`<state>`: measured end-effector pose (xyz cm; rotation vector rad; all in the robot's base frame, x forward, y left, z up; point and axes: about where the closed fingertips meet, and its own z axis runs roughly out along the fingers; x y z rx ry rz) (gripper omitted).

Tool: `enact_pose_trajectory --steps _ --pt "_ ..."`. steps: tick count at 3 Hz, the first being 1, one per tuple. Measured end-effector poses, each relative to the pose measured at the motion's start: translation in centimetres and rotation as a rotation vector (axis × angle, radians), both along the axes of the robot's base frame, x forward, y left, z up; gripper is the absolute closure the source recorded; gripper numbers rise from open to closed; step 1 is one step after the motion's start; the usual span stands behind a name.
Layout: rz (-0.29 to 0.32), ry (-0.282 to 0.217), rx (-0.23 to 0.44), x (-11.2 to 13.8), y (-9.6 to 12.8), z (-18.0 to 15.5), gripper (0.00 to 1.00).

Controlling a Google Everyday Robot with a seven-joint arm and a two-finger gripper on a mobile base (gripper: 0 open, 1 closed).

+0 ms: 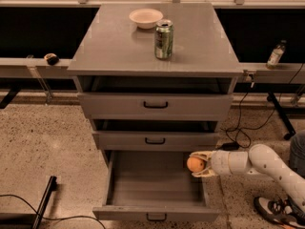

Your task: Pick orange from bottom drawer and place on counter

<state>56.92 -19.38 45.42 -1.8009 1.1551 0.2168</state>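
The orange (194, 163) is small and round, held between the pale fingers of my gripper (199, 163). The gripper is shut on it and reaches in from the right on a white arm (257, 162). It holds the orange at the right side of the open bottom drawer (143, 182), above the drawer's floor and just below the middle drawer's front. The grey counter (119, 46) is the cabinet's top, well above the gripper.
A green soda can (163, 38) and a pale bowl (146, 17) stand on the counter. The top drawer (155, 105) and middle drawer (155, 140) are pulled out a little. A bottle (276, 54) stands on the right ledge. Cables lie on the floor at right.
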Motion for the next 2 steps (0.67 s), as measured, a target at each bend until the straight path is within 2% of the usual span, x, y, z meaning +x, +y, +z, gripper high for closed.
enact_pose_trajectory --steps 1,2 --pt "0.05 -0.053 0.042 0.3 0.9 2.9 1.0" --pt "0.142 -0.147 0.121 -0.9 2.7 9.3 1.0"
